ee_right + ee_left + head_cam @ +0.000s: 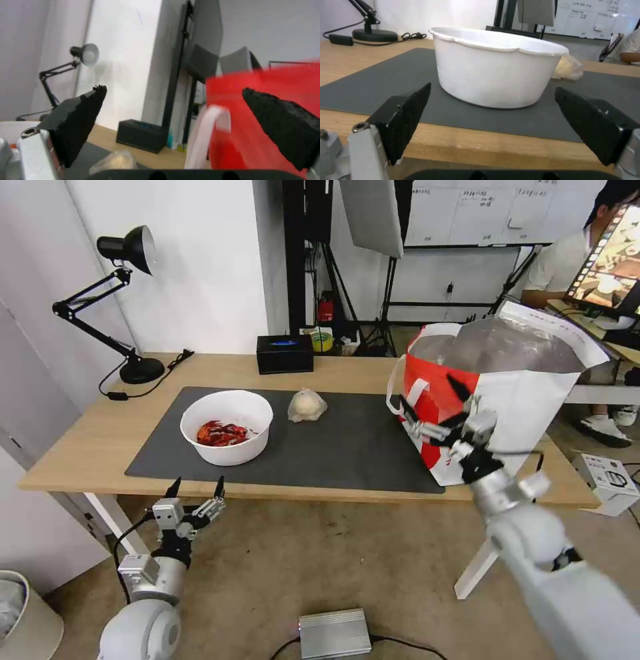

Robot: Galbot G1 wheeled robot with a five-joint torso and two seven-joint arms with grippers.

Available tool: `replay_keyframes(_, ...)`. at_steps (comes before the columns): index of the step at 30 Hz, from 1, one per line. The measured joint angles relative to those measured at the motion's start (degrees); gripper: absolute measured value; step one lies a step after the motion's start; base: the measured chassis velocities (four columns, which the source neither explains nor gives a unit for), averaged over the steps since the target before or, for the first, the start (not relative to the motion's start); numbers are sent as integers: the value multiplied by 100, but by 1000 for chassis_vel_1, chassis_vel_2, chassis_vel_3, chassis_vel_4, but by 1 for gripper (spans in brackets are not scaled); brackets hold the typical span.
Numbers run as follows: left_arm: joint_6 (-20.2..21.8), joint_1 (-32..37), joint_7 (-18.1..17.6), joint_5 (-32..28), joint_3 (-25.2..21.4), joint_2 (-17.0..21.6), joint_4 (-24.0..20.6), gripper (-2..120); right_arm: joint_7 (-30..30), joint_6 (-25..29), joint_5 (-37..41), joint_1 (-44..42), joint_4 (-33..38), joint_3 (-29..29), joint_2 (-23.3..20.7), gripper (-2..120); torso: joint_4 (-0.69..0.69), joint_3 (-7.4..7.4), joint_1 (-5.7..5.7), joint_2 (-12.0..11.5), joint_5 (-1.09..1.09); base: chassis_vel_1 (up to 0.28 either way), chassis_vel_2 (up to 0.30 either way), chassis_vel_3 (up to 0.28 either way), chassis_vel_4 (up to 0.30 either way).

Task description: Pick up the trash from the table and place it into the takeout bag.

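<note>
Here, right hand (432, 408) raised, spread, empty beside takeout bag (527, 413), left hand (197, 488) spread at table (80, 447) edge.

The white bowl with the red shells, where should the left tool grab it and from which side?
Likely by the rim of the white bowl, from the table's near edge. It stands upright and too wide to span, so pinching its near wall keeps the shells in. The left tool, open, is level with that side.

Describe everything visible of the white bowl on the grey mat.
The round white plastic-looking bowl with a wavy rim stands upright on the dark grey mat, near its left end. Red shell pieces lie inside, far below the rim. Nothing grips it; the open left gripper hangs just off the table edge before it.
</note>
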Motion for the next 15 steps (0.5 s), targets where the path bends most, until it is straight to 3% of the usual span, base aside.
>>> replay_keyframes(8,9,-9,71,-13,19,26,-19,100,410,503,-762,-620,-120,219,773,100,-1,0,0,0,-1,0,0,0,0)
replay_keyframes(15,27,2,92,-6,71,28,-58,100,874,720,-1149,-1011,-134,255,1168,100,0,0,0,0,-1,0,0,0,0)
